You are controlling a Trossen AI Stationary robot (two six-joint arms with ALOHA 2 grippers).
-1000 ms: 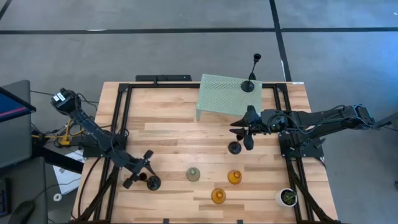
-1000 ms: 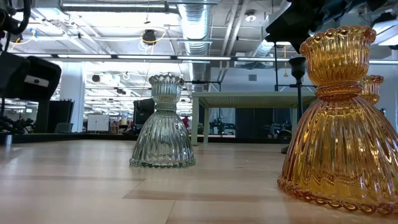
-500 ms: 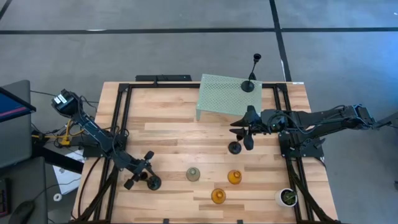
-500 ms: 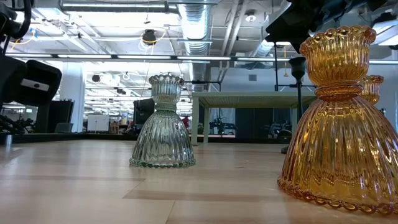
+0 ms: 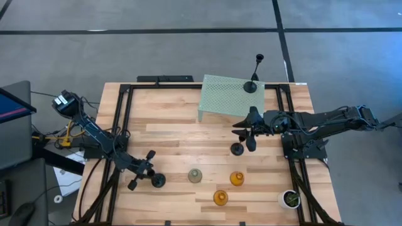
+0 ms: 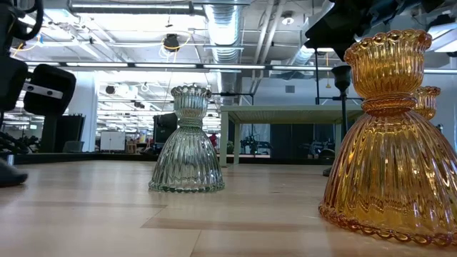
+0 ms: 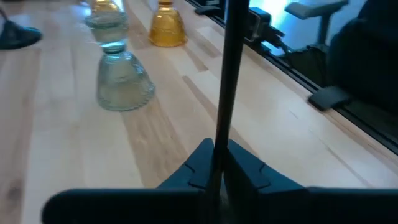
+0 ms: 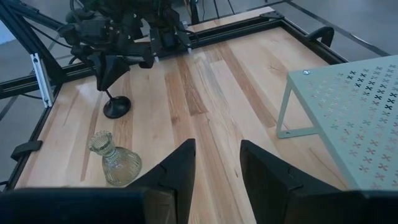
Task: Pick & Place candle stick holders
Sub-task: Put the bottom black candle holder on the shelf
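High view takes in the whole light wooden slat table [image 5: 182, 135] w/ its black frame rails. Pale green perforated metal stand [image 5: 225, 96] sits at the far edge; one black thin-stemmed candle holder on round base [image 5: 252, 83] stands on the stand's right corner. Left gripper [image 5: 143, 172] is at the near left, fingers pinched on the stem of a second black thin-stemmed holder [image 5: 157, 181], base on the wood. Right gripper [image 5: 246, 132] hovers mid-right, just beside a third black holder [image 5: 237, 149]; fingers spread, nothing between them. Near edge: pale grey-green ribbed glass holder [image 5: 195, 176], then two squat amber ribbed glass holders [image 5: 237, 179] and [image 5: 220, 198], all apart from each other. Small white pot w/ green plant [image 5: 290, 199] is at the near right corner.

Low view adds what overhead can't: the glass ribbing and scalloped rims, w/ one amber holder [image 6: 391, 135] huge in front, cut off at the right edge, and hiding most of the other. Grey-green one [image 6: 187, 143] is upright behind.

Left wrist view shows the clamp itself: dark fingers [image 7: 193, 171] pressed on the black stem [image 7: 229, 87], base out of frame. Right wrist view shows its own fingers [image 8: 177, 168] apart over bare wood, and far off the left gripper on the black holder [image 8: 116, 102].
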